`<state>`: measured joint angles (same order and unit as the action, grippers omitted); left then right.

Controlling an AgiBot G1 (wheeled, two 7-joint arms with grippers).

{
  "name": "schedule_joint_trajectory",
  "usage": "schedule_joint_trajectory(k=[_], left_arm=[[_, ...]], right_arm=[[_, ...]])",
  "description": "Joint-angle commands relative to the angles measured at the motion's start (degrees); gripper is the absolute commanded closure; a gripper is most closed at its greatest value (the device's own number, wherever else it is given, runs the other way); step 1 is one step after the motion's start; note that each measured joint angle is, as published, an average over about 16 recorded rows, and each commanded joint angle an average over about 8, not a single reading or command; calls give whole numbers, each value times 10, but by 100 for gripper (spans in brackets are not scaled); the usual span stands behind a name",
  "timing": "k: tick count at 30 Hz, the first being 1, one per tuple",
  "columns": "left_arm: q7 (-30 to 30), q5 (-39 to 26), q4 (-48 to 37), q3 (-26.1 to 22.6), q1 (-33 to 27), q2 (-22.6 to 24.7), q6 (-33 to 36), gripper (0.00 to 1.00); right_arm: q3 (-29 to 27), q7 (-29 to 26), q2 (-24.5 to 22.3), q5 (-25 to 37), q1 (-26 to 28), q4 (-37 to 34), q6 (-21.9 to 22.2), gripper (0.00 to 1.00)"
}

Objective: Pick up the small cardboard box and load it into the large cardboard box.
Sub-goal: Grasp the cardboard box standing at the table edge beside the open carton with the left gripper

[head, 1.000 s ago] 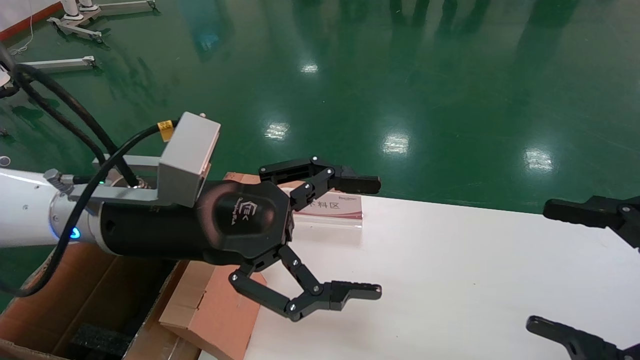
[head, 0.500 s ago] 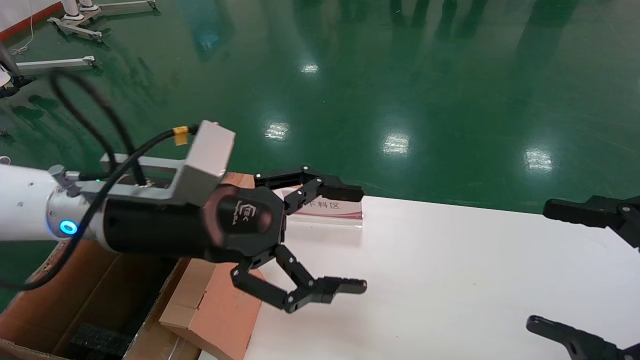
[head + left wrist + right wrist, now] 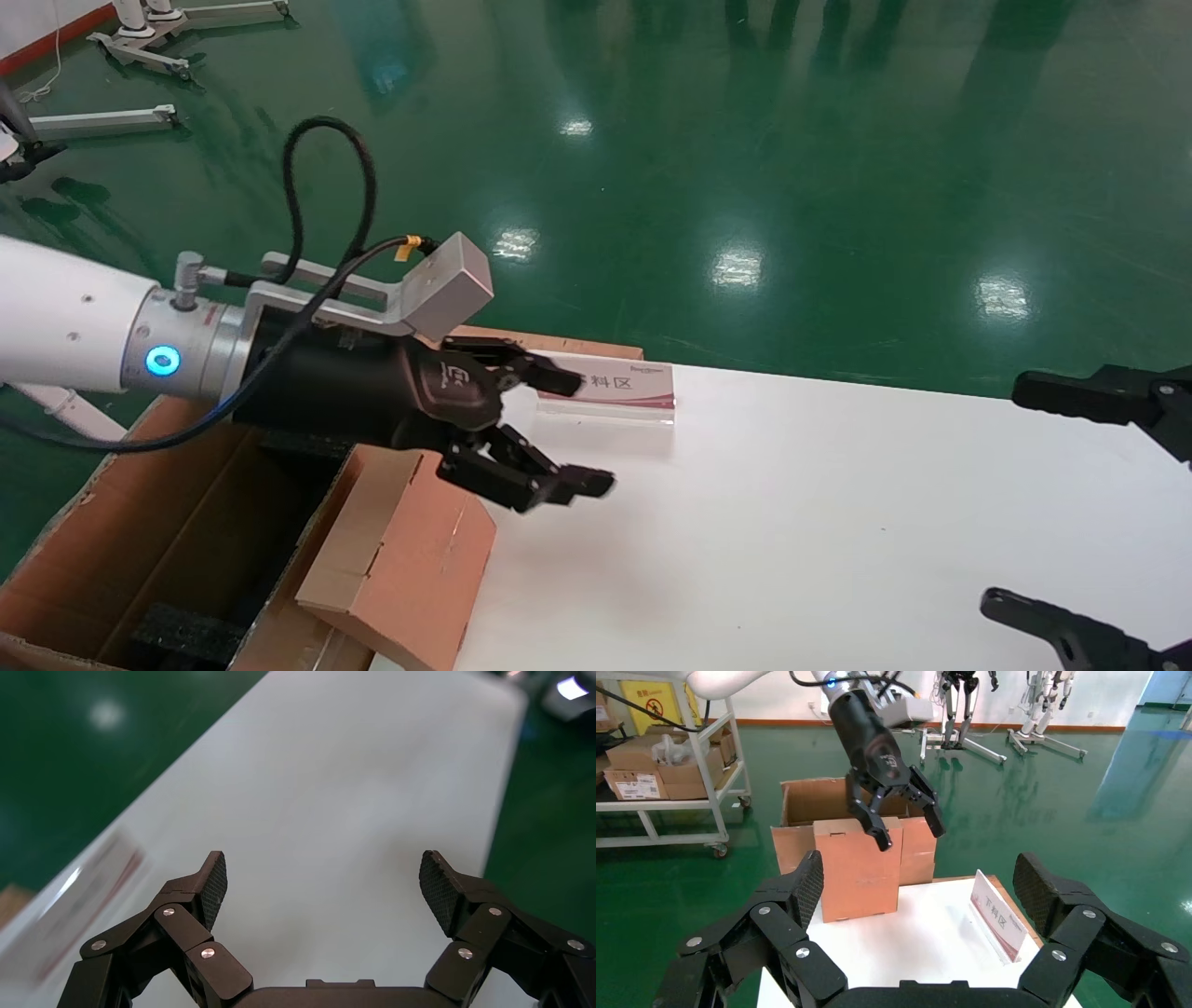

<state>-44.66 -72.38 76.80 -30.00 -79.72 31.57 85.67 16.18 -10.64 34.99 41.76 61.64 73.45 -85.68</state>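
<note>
Green glossy floor (image 3: 745, 140) surrounds a white table (image 3: 838, 522), and a wheeled rack (image 3: 673, 804) with cartons stands far off in the right wrist view. At the table's left end the small box (image 3: 410, 559) stands upright on the table, reddish-brown with a paler tan flap on its near side; its left side lies against the big carton. That large box (image 3: 140, 531) sits just left of the table, flaps up, with black foam (image 3: 182, 634) showing deep inside. The left gripper (image 3: 559, 433) hangs in the air above the table's left end, just over and slightly right of the small box's top, its jaws spread wide and holding nothing; the left wrist view shows both ribbed pads (image 3: 214, 881) well apart over bare white tabletop. In the right wrist view the same gripper (image 3: 909, 818) hangs over the small box (image 3: 857, 867), close to its top; contact cannot be judged. A pink-and-white sign (image 3: 619, 387) stands on the table's far edge behind the left gripper. The right gripper (image 3: 1052, 503) is parked at the table's right edge, jaws wide and empty.
</note>
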Motion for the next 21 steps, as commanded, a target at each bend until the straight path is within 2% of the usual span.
schedule_joint_trajectory(k=[1,9,21], left_arm=[[-43,-35,2,-15,-23,3,7,0],[-156,-165,4,-127,-128,44,49,0],[-261,-225,10,-298,-266,69,47,0]], right_arm=[[0,0,0,0,0,0,0,0],[0,0,0,0,0,0,0,0],[1,0,0,-1,0,0,0,0]])
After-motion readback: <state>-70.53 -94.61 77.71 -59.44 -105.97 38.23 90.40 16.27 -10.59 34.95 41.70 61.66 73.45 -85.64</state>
